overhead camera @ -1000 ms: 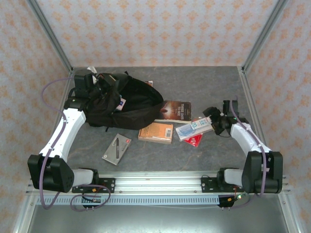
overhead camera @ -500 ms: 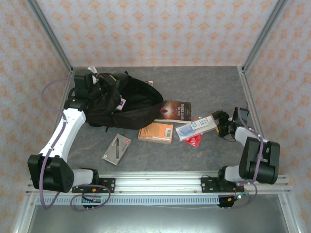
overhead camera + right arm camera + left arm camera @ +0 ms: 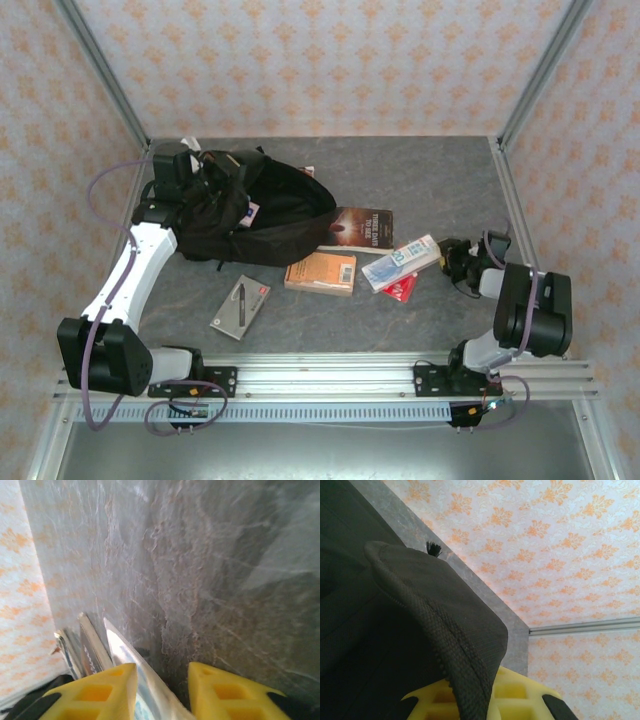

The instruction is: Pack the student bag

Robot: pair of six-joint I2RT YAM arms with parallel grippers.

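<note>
Student bag (image 3: 262, 212), large black soft fabric backpack, lies back-left on grey counter (image 3: 430, 175) in top view. Left gripper (image 3: 203, 183) is at its left end, right gripper (image 3: 447, 256) next to white-blue plastic packet (image 3: 402, 261). Left wrist view: left gripper (image 3: 475, 702) pinching a fold of bag fabric (image 3: 420, 610). Right wrist view: right gripper (image 3: 160, 685) part-spread around packet's thin edge (image 3: 122, 647), w/ a gap on one side.

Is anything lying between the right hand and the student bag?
Yes: a blue-white packet lies at the right hand, then a dark book and an orange book lie before the student bag.
</note>
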